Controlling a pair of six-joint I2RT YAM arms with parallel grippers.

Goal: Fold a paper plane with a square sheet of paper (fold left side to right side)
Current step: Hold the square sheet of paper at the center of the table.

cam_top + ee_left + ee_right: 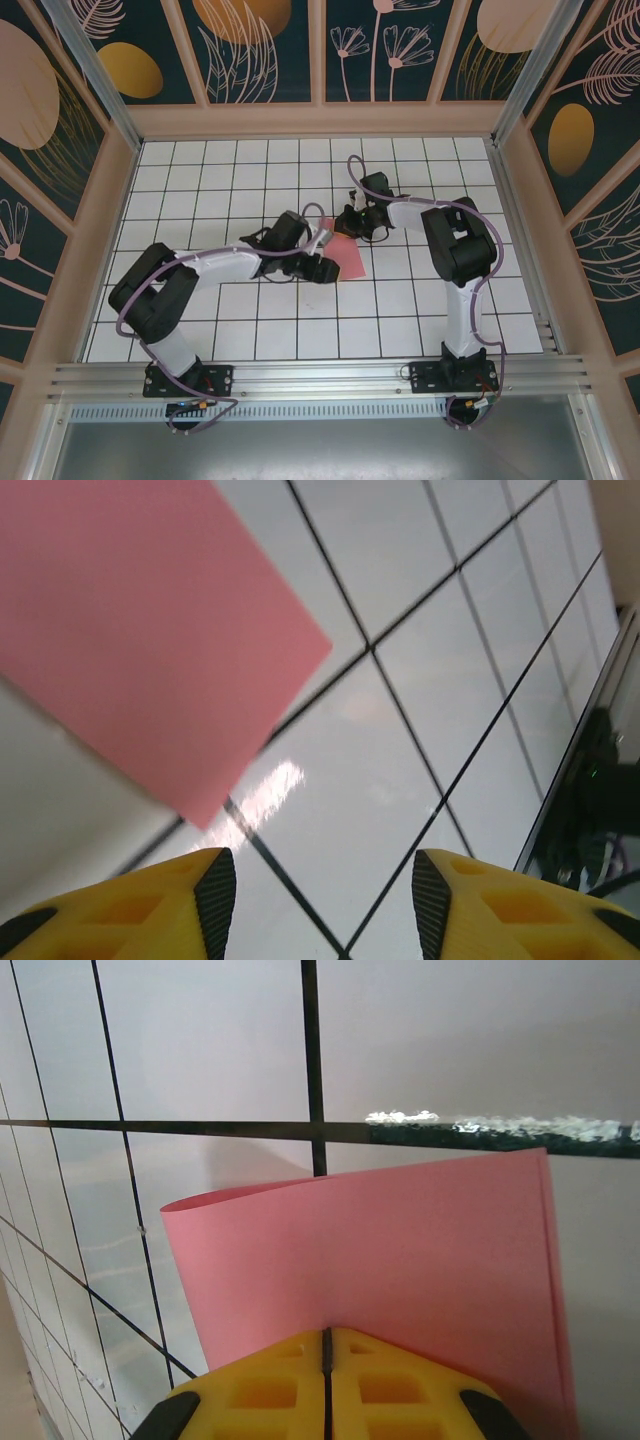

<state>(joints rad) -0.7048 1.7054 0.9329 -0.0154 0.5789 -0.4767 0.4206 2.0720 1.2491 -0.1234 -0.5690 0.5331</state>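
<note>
**A:** From above, where is the paper?

**B:** The square sheet of paper (350,260) lies near the middle of the white gridded surface (200,190), between the two arm tips. The left fingers (322,268) are at its near left edge and the right fingers (352,224) at its far end. The wrists cover part of it, and from up here I cannot tell how either pair is set.

**A:** And the left wrist camera?

**B:** It settles that. The left fingers (215,890) stand partly apart, with bare tiles between the black pads. The sheet (140,630) is ahead to the upper left, one corner pointing toward the gap, with a soft shadow under its lower edge. Dark hardware with cables (600,810) sits at the right edge.

**A:** Right wrist?

**B:** The right fingers (280,1385) are pressed together, with the sheet running on beneath them. The paper rises ahead of them, its left side curling over, and blocks part of a black grid line (309,1050) behind.
</note>
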